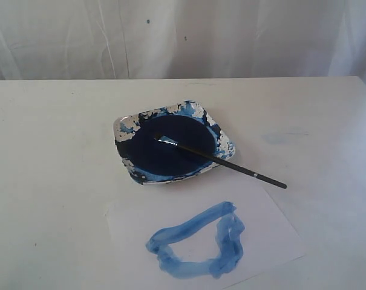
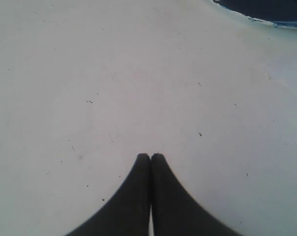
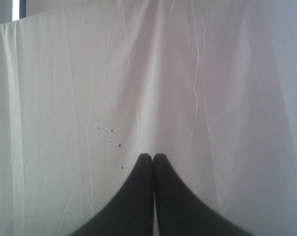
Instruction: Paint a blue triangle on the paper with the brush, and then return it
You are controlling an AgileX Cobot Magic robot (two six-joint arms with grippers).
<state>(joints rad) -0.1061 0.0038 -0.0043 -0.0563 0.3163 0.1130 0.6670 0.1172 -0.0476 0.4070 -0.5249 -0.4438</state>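
Empty and pinched closed, left gripper and right gripper; brush perched across the paint dish rim might roll off, smearing the blue triangle.

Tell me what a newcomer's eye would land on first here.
The dish of dark blue paint mid-table grabs attention first, the brush lying with its tip in the pool and its handle jutting over the right rim. Nearer the camera, a wobbly light-blue triangle stands out on the white paper.
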